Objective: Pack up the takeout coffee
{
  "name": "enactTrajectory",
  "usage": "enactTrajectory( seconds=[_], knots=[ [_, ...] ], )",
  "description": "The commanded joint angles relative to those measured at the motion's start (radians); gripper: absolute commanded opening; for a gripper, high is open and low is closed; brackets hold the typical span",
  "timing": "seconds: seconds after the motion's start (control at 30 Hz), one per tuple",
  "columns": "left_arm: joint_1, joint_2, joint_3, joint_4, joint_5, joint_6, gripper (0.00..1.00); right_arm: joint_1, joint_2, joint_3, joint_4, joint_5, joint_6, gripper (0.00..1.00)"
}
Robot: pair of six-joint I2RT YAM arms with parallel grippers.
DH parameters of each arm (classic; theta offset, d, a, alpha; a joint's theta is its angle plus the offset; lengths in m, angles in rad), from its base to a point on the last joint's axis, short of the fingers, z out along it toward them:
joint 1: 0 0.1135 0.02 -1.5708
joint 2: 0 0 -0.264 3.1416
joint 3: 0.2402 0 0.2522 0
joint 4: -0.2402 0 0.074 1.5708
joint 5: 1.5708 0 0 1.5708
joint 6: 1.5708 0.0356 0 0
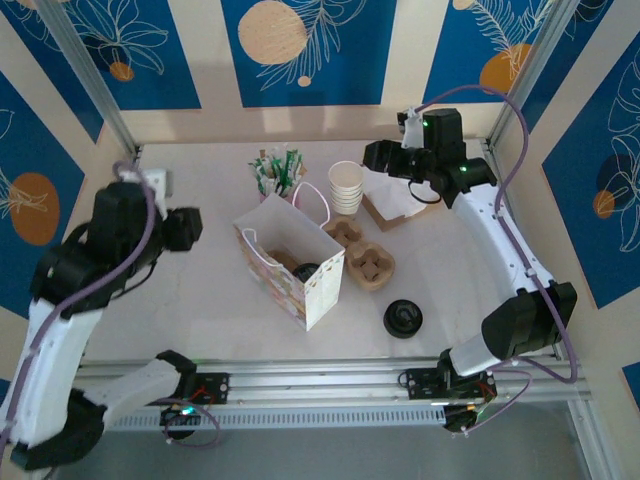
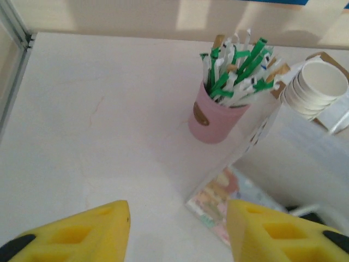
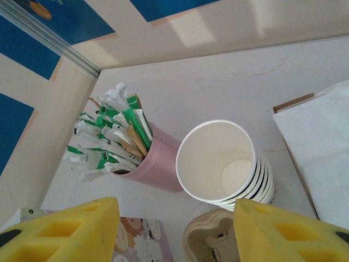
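Takeout coffee looks inside bag (only dark top shows). Light, crushable: pinch mid-wall gently. Left gripper, right gripper spread, empty.

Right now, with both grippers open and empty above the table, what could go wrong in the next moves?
1. The right gripper is open right by the stack of lidless cups; if it advances, it may knock them over or grab one by mistake.
2. The left gripper is high above and to the left of the paper bag and the pink stick holder; a careless move down to them could tip either.
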Motion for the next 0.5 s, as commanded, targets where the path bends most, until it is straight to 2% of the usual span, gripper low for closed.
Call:
enactTrajectory(
  seconds=[0.0,0.13,0.3,0.47],
  knots=[
    [-0.006,0.146,0.121,-0.045,-0.017,0.143,0.38,-0.017,-0.025,-0.037,0.021,-0.042,-0.014,0.58],
    [0.036,0.307,0.238,0.021,0.044,0.202,0.39,-0.03,-0.05,-0.086,0.006,-0.054,-0.022,0.58],
    [0.185,0.465,0.308,0.125,0.301,0.167,0.35,-0.033,-0.085,-0.108,-0.063,-0.067,-0.048,0.57],
    [0.253,0.637,0.382,0.197,0.49,0.149,0.32,-0.033,-0.128,-0.154,-0.075,-0.063,-0.066,0.57]
  ],
)
